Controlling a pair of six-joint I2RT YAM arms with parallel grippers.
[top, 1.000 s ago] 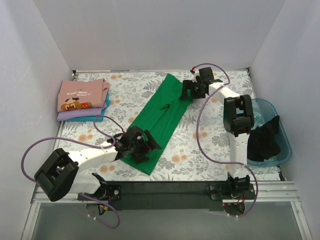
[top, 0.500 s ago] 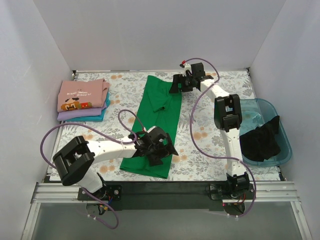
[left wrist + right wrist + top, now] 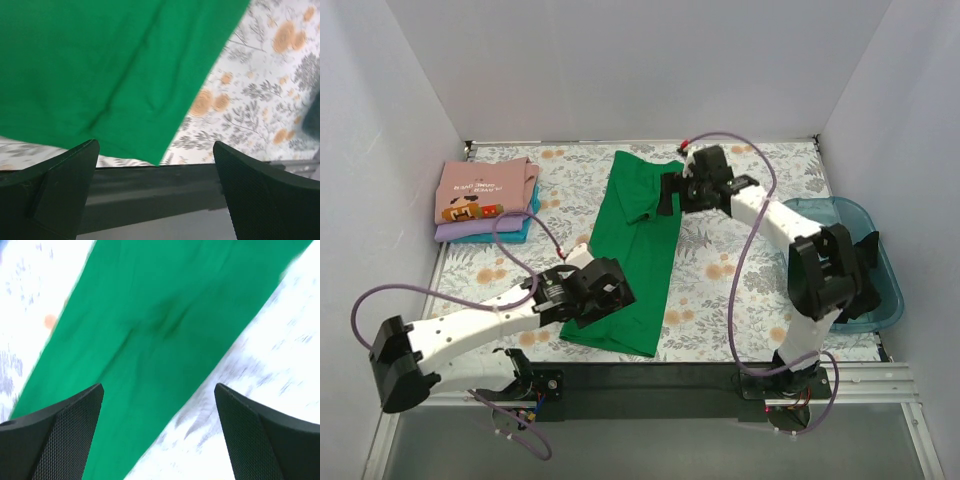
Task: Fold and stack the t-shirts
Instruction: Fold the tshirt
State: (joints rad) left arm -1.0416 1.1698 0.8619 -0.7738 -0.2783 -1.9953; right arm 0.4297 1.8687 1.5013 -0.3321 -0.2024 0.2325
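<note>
Plainly, the left pincer [image 3: 154, 145] gapes wide, empty, above the near hem of the green t-shirt [image 3: 635, 250] lying flat on the counter [image 3: 570, 190]; the right pincer [image 3: 159, 386] gapes likewise, empty, above its far end.

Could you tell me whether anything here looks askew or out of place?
The green t-shirt lies as a long strip, slanted and creased near its far end. Dark cloth pokes over the rim of the teal bin.
</note>
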